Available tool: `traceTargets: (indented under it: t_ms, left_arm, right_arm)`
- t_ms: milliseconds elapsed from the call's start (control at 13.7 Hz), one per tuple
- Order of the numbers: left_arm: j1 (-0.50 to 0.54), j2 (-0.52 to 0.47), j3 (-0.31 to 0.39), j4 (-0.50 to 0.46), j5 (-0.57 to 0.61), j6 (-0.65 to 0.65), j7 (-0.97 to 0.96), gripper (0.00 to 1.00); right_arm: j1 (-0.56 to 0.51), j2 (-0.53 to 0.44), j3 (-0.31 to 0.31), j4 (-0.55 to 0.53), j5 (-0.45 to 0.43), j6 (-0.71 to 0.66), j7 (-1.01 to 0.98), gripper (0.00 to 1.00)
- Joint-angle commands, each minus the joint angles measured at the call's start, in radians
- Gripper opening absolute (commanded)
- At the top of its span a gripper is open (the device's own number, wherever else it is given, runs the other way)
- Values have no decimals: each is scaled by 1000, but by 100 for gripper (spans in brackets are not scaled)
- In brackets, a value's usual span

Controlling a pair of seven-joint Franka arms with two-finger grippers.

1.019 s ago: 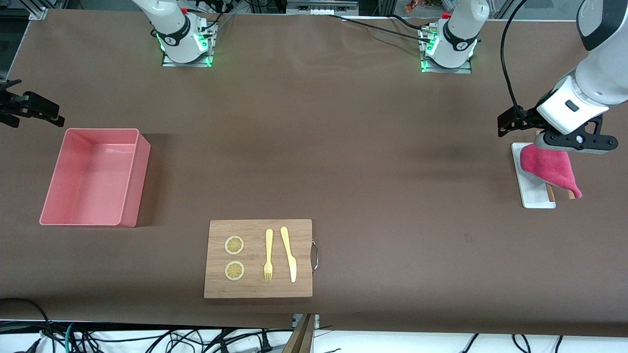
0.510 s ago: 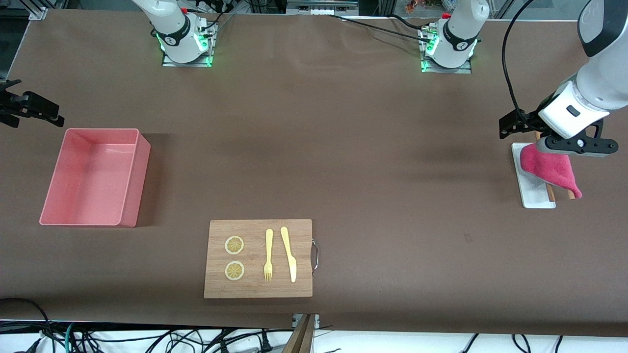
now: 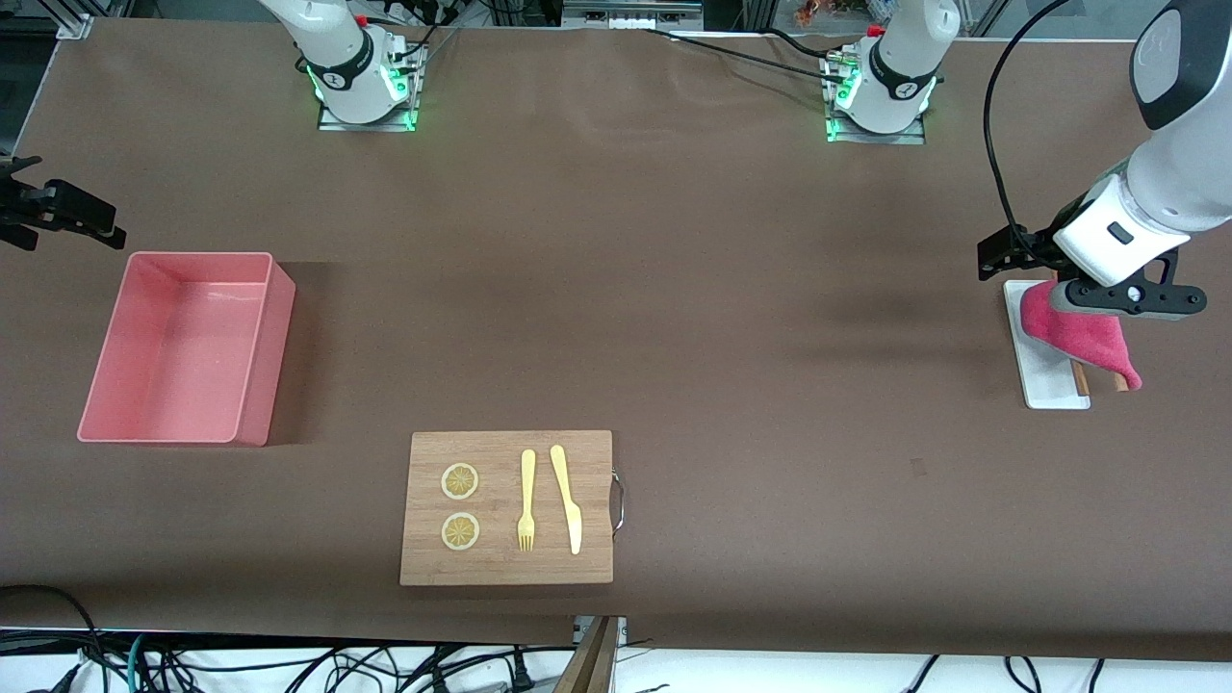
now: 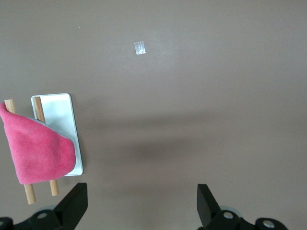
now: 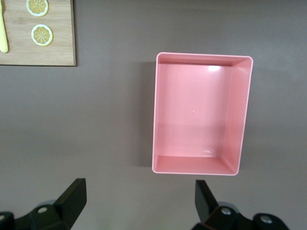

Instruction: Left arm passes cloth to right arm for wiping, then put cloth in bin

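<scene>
Left gripper (image 4: 140,206) is held in the air over the table at the left arm's end, its fingers (image 4: 74,203) spread wide with nothing between them. In the front view its body (image 3: 1121,289) is seen over the upper edge of the cloth (image 3: 1083,335). The magenta-red cloth is draped over two wooden sticks (image 4: 29,194) and partly over a flat white tray (image 3: 1044,371), the stick ends poking out from under the fabric. A small pale scrap (image 4: 140,48) is spotted on the brown table cover (image 3: 674,289) in the left wrist view; no writing can be made out on it.

Right gripper (image 5: 139,203) is parked over the table at the right arm's end, fingers (image 5: 72,199) likewise held wide apart and empty, only its dark tip (image 3: 58,207) being caught at the front view's edge. The bin (image 3: 183,346), a salmon-pink tub, is seen open and empty on the table near it. Nearer the front camera, a wooden board (image 3: 507,507) with a metal handle (image 3: 619,500) is laid out with two lemon slices (image 3: 460,481), a yellow fork (image 3: 526,500) and a yellow knife (image 3: 568,499). No brand or readable label is shown anywhere.
</scene>
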Motion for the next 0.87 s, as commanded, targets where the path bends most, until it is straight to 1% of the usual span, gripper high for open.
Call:
traceTargets:
  t_ms: [0, 146, 437, 582, 801]
  left_arm:
    - [15, 18, 5, 32, 20, -31, 69, 100]
    - [32, 18, 5, 32, 20, -34, 112, 100]
    - [49, 24, 5, 32, 20, -36, 134, 100]
    - [70, 31, 7, 34, 26, -36, 229, 100]
    - [133, 48, 5, 38, 38, -34, 379, 100]
  right_arm:
    - [-9, 8, 3, 20, 3, 0, -17, 100]
    - [-8, 8, 3, 20, 3, -2, -17, 100]
    - [-9, 10, 3, 20, 3, -2, -17, 100]
    - [-8, 8, 3, 20, 3, 0, -17, 100]
    - [-8, 8, 3, 20, 3, -2, -17, 100]
